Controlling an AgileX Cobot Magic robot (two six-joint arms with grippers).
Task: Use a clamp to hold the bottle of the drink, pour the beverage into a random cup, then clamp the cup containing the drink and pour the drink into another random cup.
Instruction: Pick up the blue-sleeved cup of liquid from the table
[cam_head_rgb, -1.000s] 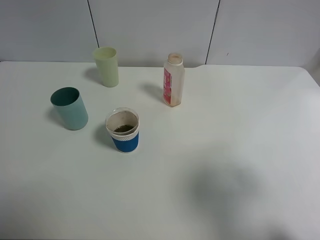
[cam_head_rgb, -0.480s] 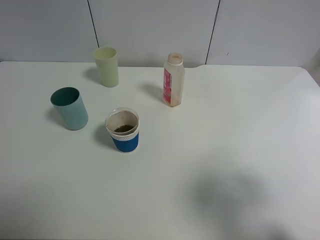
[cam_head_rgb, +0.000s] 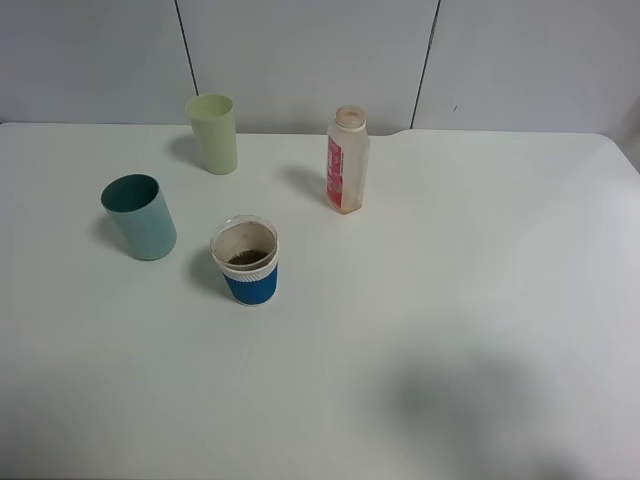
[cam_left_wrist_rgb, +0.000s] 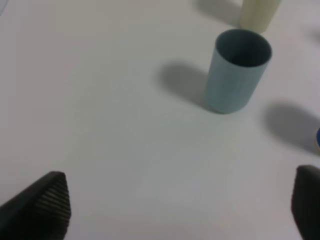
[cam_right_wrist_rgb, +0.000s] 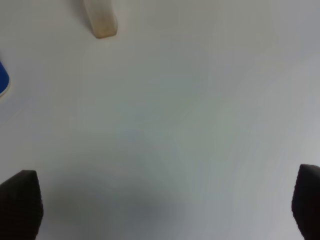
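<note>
Standing bottle (cam_right_wrist_rgb: 100, 20) well beyond the wide-spread right tool (cam_right_wrist_rgb: 163, 202).

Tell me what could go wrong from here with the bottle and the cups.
The bottle is tall and narrow, so an off-centre grasp by the open right tool might tip it. The blue-sleeved cup already holds something dark, and the teal cup stands close beside it, so the left tool could knock one while reaching for the other and spill it.

Lab-like test bench: plain white table (cam_head_rgb: 480, 250), grey panelled wall (cam_head_rgb: 300, 50) behind.
</note>
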